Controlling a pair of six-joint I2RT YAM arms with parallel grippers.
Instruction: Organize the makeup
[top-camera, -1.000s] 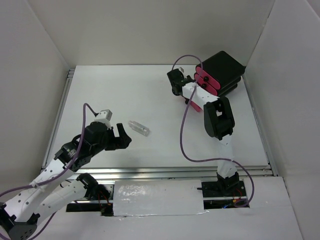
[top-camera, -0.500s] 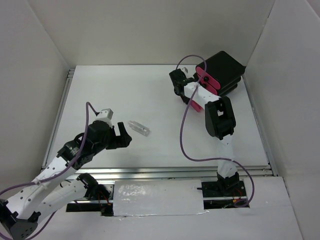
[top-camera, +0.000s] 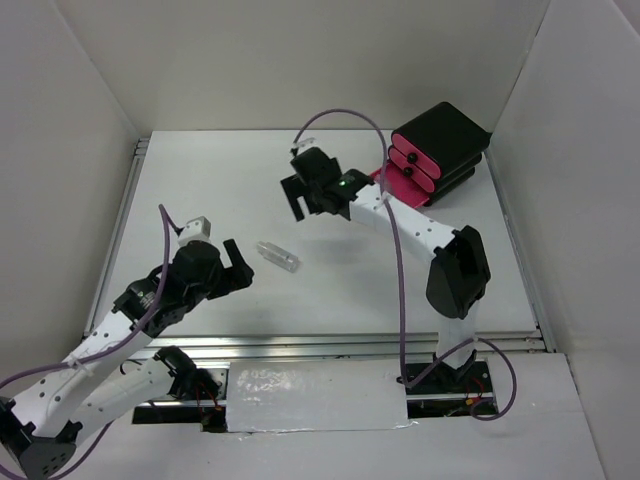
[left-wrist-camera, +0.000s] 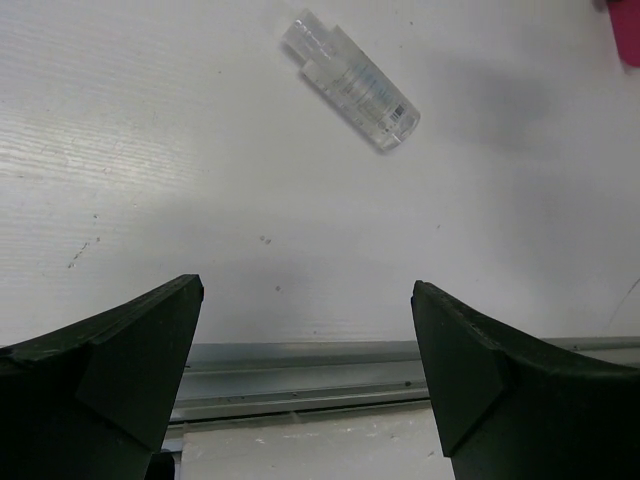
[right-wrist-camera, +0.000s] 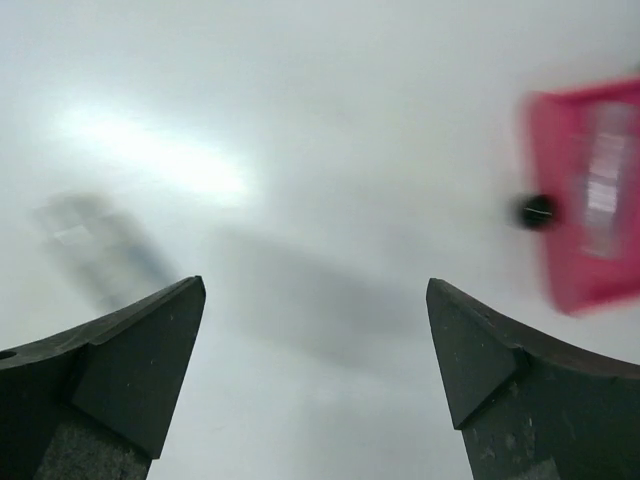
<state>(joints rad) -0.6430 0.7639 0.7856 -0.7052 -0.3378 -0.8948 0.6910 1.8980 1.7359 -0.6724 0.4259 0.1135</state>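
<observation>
A clear vial lies on its side on the white table; it also shows in the left wrist view. My left gripper is open and empty, just left of the vial; in its own view the vial lies ahead of the fingers. My right gripper is open and empty above the table's middle, beyond the vial. Its view is blurred, with the vial as a faint shape at left. The compacts, brushes, orange-tipped stick and tube are out of view.
A black box with pink drawers stands at the back right. One pink drawer is pulled out, with a black knob. White walls close in the table. A metal rail runs along the near edge.
My right arm has swung left, away from the drawer box, to above the table's middle. My left gripper has shifted slightly left. The vial has not moved.
</observation>
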